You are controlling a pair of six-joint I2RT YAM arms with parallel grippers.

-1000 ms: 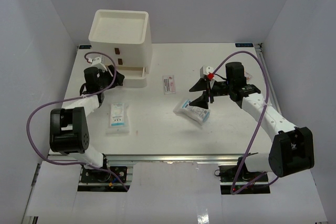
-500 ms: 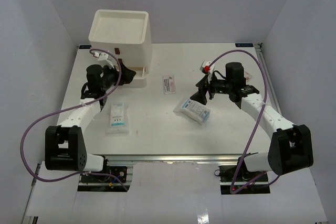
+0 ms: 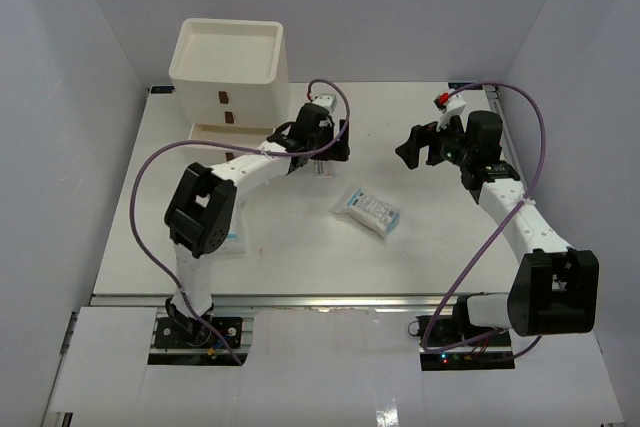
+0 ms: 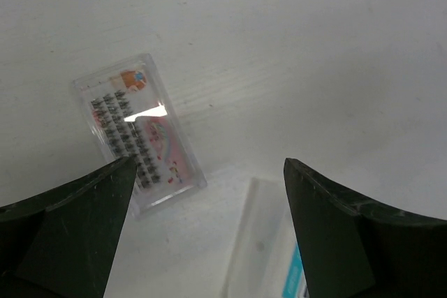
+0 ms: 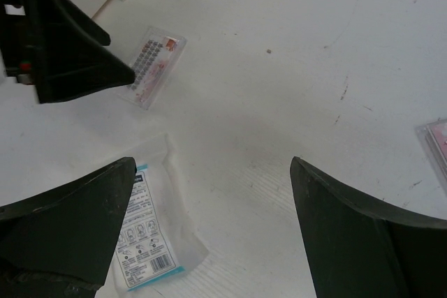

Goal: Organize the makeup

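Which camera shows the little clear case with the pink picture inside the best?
The left wrist view. There the clear case lies big and sharp by the left fingers, with rows of dark lashes showing. The right wrist view shows it small and far off. In the top view the left fingers hide about half of it.
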